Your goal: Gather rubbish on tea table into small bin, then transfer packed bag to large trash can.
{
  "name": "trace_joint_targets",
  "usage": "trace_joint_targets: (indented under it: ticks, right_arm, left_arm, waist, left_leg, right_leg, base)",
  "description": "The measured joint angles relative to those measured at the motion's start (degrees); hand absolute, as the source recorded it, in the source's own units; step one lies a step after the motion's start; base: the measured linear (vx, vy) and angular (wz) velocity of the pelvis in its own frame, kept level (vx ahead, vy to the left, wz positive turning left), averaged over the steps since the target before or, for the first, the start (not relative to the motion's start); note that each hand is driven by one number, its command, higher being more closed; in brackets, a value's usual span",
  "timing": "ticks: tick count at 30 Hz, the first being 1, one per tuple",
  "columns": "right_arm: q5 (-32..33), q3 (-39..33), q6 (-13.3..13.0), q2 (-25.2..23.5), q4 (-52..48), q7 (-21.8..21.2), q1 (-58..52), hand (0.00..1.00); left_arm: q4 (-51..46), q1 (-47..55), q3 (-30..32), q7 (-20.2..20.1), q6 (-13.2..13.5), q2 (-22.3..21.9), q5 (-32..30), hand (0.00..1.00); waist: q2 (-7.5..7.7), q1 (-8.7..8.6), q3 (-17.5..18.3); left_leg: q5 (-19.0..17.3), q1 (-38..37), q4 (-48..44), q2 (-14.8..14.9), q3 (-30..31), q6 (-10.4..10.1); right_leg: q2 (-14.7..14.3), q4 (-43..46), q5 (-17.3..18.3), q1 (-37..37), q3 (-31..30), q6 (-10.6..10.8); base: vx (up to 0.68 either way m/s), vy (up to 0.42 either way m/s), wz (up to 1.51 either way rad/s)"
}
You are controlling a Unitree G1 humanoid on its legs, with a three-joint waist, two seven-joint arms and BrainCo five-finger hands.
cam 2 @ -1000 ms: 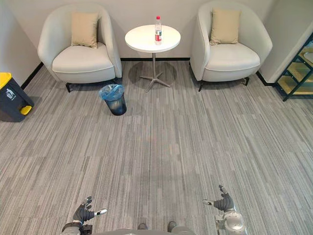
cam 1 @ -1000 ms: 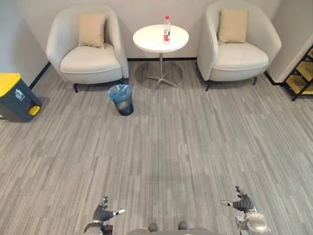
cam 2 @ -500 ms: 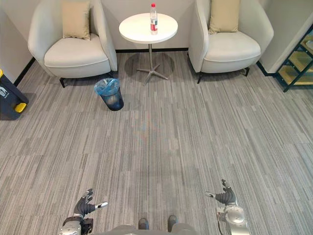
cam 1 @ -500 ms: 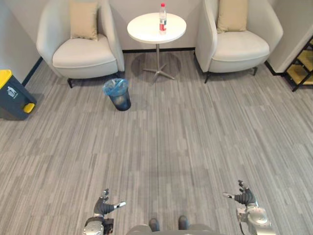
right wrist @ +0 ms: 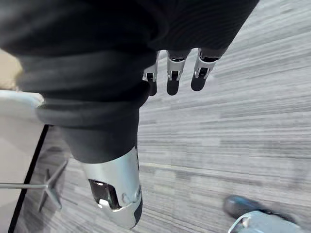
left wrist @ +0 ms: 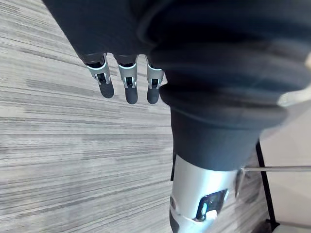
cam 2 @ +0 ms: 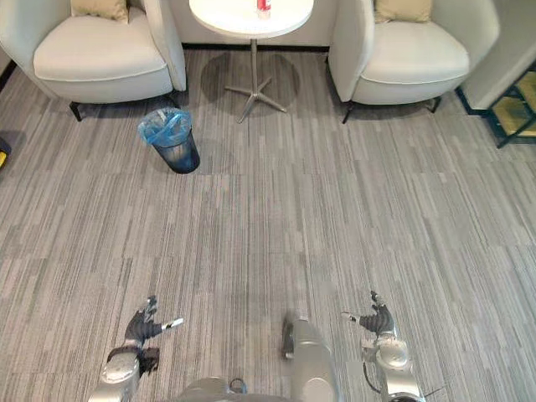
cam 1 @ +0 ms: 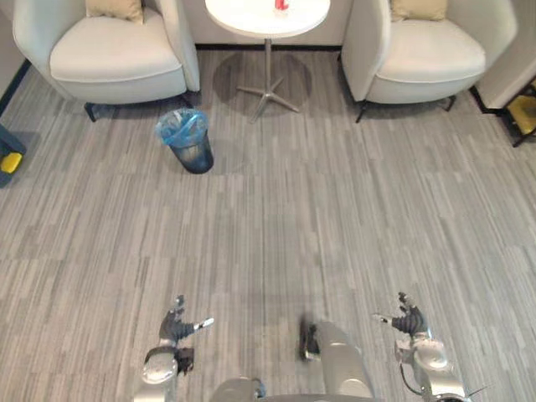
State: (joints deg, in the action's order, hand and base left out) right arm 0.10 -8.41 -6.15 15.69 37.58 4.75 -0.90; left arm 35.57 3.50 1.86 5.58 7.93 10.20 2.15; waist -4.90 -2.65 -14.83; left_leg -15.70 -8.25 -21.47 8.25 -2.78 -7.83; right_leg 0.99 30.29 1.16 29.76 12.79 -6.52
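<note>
A grey striped carpeted floor [cam 1: 352, 218] takes up most of the head views, and its open middle lies between the robot and the seating group. By the far wall a left armchair [cam 1: 117, 54] sits at 11 o'clock and a right armchair [cam 1: 431, 50] at 1 o'clock. They flank the round white table [cam 1: 243, 15] at 12 o'clock, so that anyone seated can reach it. At 9 o'clock, cut by the view's edge, shows a dark corner with a yellow pedal, which I judge to be the large trash can [cam 1: 8, 149]. It stands well apart from the seats, which is likely why the packed bag has to be carried over. The small bin [cam 1: 191, 152] stands on the carpet at 11 o'clock, just in front of the left armchair and near the table's foot. It is lined with a blue bag [cam 1: 178, 126] folded over its rim, ready to take rubbish. On the table stands a bottle [cam 1: 280, 4], of which only the red-labelled bottom shows; it looks like the rubbish to gather. The left hand [cam 1: 176, 327] at 7 o'clock and the right hand [cam 1: 409, 321] at 5 o'clock hang low beside the robot, loosely spread and holding nothing. Each wrist view shows straight fingers [left wrist: 129, 93] [right wrist: 173, 86] over bare carpet. The bottle lies well apart from both hands, toward 12 o'clock, so the step in hand is probably the approach.
</note>
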Motion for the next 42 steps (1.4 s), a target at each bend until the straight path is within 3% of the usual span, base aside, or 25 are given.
trace_joint_targets:
  ticks: [2,3,4,6,8,10,12,13,14,15,16,18,20,21,22,24,26,28,30,31,33,35,37,40,42]
  right_arm:
    - [0.00,0.70,-0.24,0.41,-0.15,0.01,-0.46,0.00]
    - [0.34,2.15,-0.75,-0.42,-0.85,0.22,-0.96,0.00]
    - [0.71,2.45,-0.94,-0.52,-0.64,0.39,-0.33,0.00]
    - [2.00,2.51,-1.22,-3.01,-0.78,0.46,1.27,0.00]
    - [2.18,2.57,-1.30,-3.86,-0.60,0.30,2.04,0.00]
    - [2.35,2.47,-1.41,-2.65,-0.58,0.36,2.32,0.00]
    - [2.66,1.44,-1.49,-1.19,-0.27,0.56,2.89,0.00]
    - [2.65,1.50,-1.44,-0.91,-0.22,0.56,2.66,0.00]
    - [2.61,1.54,-1.23,-2.30,0.95,0.55,2.70,0.00]
    - [2.57,1.35,-1.18,-2.79,1.71,0.39,2.13,0.00]
    - [2.53,0.98,-1.18,-2.79,1.87,0.41,1.46,0.00]
    - [2.01,1.28,-1.18,-3.20,3.42,0.25,1.61,0.00]
    - [1.56,2.43,-1.18,-3.94,3.82,0.13,1.56,0.00]
    - [1.52,2.90,-1.19,-4.37,3.83,0.04,1.52,0.00]
    - [1.52,3.11,-1.22,-4.46,3.81,0.04,1.53,0.00]
    - [1.44,3.94,-1.21,-4.43,3.80,0.04,1.79,0.00]
    - [1.43,3.86,-1.09,-3.90,4.22,0.06,1.12,0.00]
    - [1.44,3.76,-0.99,-3.94,4.12,0.13,0.90,0.00]
    - [1.44,3.76,-0.92,-4.04,3.75,0.19,0.34,0.00]
    - [1.43,3.25,-0.62,-3.36,3.64,0.24,0.46,0.00]
    - [1.46,2.14,-0.51,-3.72,-0.95,0.42,0.56,0.00]
    - [1.64,2.17,-1.06,-4.07,-4.79,1.18,-0.33,0.00]
    - [2.16,2.09,-2.56,-4.65,-8.04,1.83,-1.44,0.00]
    - [2.67,0.95,-4.71,-4.69,-11.96,1.83,-1.37,0.00]
    - [2.62,0.25,-4.70,-4.61,-12.75,1.82,-2.20,0.00]
  left_arm:
    - [-0.18,0.52,0.11,-0.12,0.14,-1.79,-0.03,0.00]
    - [-0.40,3.39,0.40,-0.42,0.44,-1.55,-0.03,0.00]
    - [-0.01,3.79,1.08,-0.42,0.57,-2.16,-0.01,0.00]
    - [-0.12,3.78,1.77,-0.44,-0.05,-1.87,0.00,0.00]
    - [-0.66,4.04,0.92,-0.65,-0.05,-2.20,-0.04,0.00]
    - [-0.76,4.42,-0.09,-0.89,-0.08,-2.56,-0.05,0.00]
    - [-0.83,5.38,-0.10,-1.70,-0.10,-3.29,-0.08,0.00]
    - [-0.83,6.44,-0.19,-1.70,-0.09,-3.36,-0.10,0.00]
    - [-0.09,6.19,-0.15,-1.68,-0.19,-2.66,-0.20,0.00]
    - [-0.06,5.46,0.05,-1.64,-0.26,-2.01,-0.57,0.00]
    - [-0.17,5.03,-0.20,-1.74,-0.15,-2.22,-0.63,0.00]
    - [0.63,4.37,-0.26,-1.57,-0.11,-2.41,-0.59,0.00]
    - [1.00,4.29,-0.62,-1.28,-0.25,-1.83,-0.57,0.00]
    - [0.99,4.13,-1.21,-0.79,-0.23,-1.54,-0.54,0.00]
    - [1.00,4.03,-1.24,-0.45,-0.22,-1.35,-0.53,0.00]
    - [1.00,3.51,-1.69,-0.35,-0.21,-0.67,-0.47,0.00]
    - [2.08,1.94,-1.77,-0.40,-0.24,-0.82,-0.48,0.00]
    - [2.08,1.74,-1.76,-0.35,-0.16,-0.55,-0.50,0.00]
    - [2.17,1.82,-1.74,-0.34,-0.13,0.06,-0.53,0.00]
    - [3.12,1.57,-1.66,-0.26,-0.18,-1.22,-0.54,0.00]
    - [3.29,1.57,-1.42,-0.26,-0.16,-1.73,-0.54,0.00]
    - [3.31,1.61,-1.39,-0.29,-0.18,-2.94,-0.54,0.00]
    - [3.35,2.09,-2.51,-0.35,-0.10,-3.88,-0.54,0.00]
    - [3.37,2.28,-3.03,-0.52,0.00,-5.68,-0.58,0.00]
    - [4.32,2.09,-4.66,-0.56,0.00,-5.75,-0.67,0.00]
  waist:
    - [0.89,-0.60,-0.87]
    - [1.19,0.59,-0.35]
    - [-0.61,0.85,-0.77]
    - [1.45,2.57,-2.01]
    - [4.98,5.07,-3.61]
    - [5.50,5.71,-3.36]
    - [2.92,7.03,-2.13]
    - [1.56,7.09,-1.23]
    - [4.23,7.68,-0.01]
    - [6.69,6.52,1.74]
    - [6.94,6.38,1.89]
    - [6.97,6.39,1.89]
    - [6.69,6.07,1.81]
    - [6.25,5.19,1.72]
    - [5.99,4.86,1.79]
    - [5.58,3.57,1.76]
    - [4.62,2.61,1.04]
    - [4.59,1.77,1.21]
    - [6.57,1.84,1.99]
    - [4.42,1.95,2.38]
    - [3.52,1.93,2.59]
    - [3.46,2.03,2.27]
    - [3.99,2.43,2.11]
    - [3.70,3.39,2.29]
    - [1.68,3.13,2.50]
  left_leg:
    - [17.37,4.21,-15.26,0.17,-0.91,3.74]
    - [19.32,7.75,-28.12,3.51,-3.09,4.95]
    - [14.00,11.32,-37.31,7.35,-4.95,6.44]
    - [7.39,19.26,-44.73,7.83,-7.38,7.47]
    - [2.76,29.38,-37.81,3.24,-9.28,7.46]
    - [2.91,33.70,-23.97,-0.36,-10.27,6.78]
    - [11.13,35.76,2.66,-3.34,-9.54,6.22]
    - [15.02,36.09,6.30,-3.31,-8.53,8.14]
    - [18.40,36.67,1.64,-5.48,-8.20,12.68]
    - [14.87,36.57,-0.35,-8.48,-8.95,13.81]
    - [13.39,35.71,-1.11,-9.35,-9.14,14.43]
    - [6.70,29.05,-3.55,-10.78,-9.20,15.13]
    - [3.87,21.56,-1.78,-11.17,-8.55,15.06]
    - [3.07,16.43,1.20,-11.18,-7.75,15.01]
    - [2.97,14.08,2.88,-11.18,-7.30,14.91]
    - [2.56,8.43,7.13,-10.82,-5.57,14.34]
    - [2.39,3.43,8.44,-9.08,-3.86,13.93]
    - [0.96,1.27,8.57,-7.96,-1.64,10.78]
    - [-1.93,-1.23,8.39,-8.30,-0.58,7.00]
    - [-2.48,-1.56,7.27,-5.85,0.78,6.07]
    - [-1.44,2.80,-2.06,-3.66,1.80,4.37]
    - [0.38,8.22,-15.93,-1.08,0.69,2.68]
    - [-1.04,9.91,-21.25,1.62,-2.94,4.44]
    - [-1.52,13.44,-12.12,2.24,-5.36,4.57]
    - [3.76,14.41,1.48,2.67,-4.92,2.47]
  right_leg:
    - [0.31,2.60,3.49,-5.62,1.45,-0.93]
    - [-2.56,-8.59,6.01,-14.16,0.09,-0.27]
    - [-5.39,-11.28,6.45,-18.87,-0.43,-1.41]
    - [-5.92,-15.09,7.66,-26.13,-3.07,-2.06]
    - [-3.56,-22.26,7.69,-35.77,-5.45,-2.03]
    - [-2.24,-24.76,8.49,-39.70,-6.91,-0.73]
    - [-2.47,-26.38,11.33,-44.78,-10.00,2.02]
    - [-3.34,-25.99,12.27,-45.97,-11.16,2.97]
    - [-0.60,-21.89,15.55,-46.01,-12.89,3.91]
    - [2.43,-13.94,15.80,-43.02,-13.00,5.17]
    - [3.32,-8.93,14.68,-41.55,-13.51,7.74]
    - [3.72,15.12,10.42,-34.35,-17.43,22.42]
    - [4.43,30.47,10.89,-28.13,-15.07,21.17]
    - [5.67,34.61,12.51,-24.04,-10.80,16.08]
    - [6.11,34.91,13.04,-21.88,-9.05,14.26]
    - [6.09,30.08,15.10,-15.73,-5.69,11.23]
    - [3.96,10.47,15.43,-12.47,-5.24,10.49]
    - [1.70,-7.61,9.38,-12.59,-8.39,10.96]
    - [1.72,-14.87,-6.23,-12.47,-11.59,8.91]
    - [0.48,-12.65,-4.77,-12.60,-10.06,6.58]
    - [-0.61,-14.24,-2.36,-14.57,-7.60,4.86]
    - [-1.34,-17.77,-1.72,-19.96,-6.40,3.93]
    - [-1.41,-20.90,-1.46,-25.89,-5.99,3.53]
    - [-0.21,-23.79,-1.24,-28.99,-6.81,3.93]
    - [-0.50,-23.42,-0.18,-29.27,-6.86,5.77]
  base:
    - [0.74,-0.251,0.35]
    - [0.66,-0.305,-0.21]
    - [0.81,-0.272,-0.51]
    - [0.65,-0.104,-0.43]
    - [0.78,-0.056,-0.33]
    - [0.78,0.028,-0.51]
    - [0.77,0.157,-0.70]
    - [0.83,0.258,-0.71]
    - [0.82,0.263,-0.19]
    - [0.82,0.251,0.06]
    - [0.81,0.224,0.37]
    - [0.91,0.238,0.01]
    - [0.65,0.137,-0.04]
    - [0.46,0.080,0.06]
    - [0.67,0.084,0.19]
    - [0.54,0.014,0.36]
    - [0.51,-0.072,0.56]
    - [0.48,-0.132,0.69]
    - [0.49,-0.191,0.65]
    - [0.54,-0.255,0.41]
    - [0.54,-0.291,0.43]
    - [0.40,-0.210,0.42]
    - [0.33,-0.117,0.21]
    - [0.21,0.017,-0.15]
    - [0.13,0.193,-0.03]
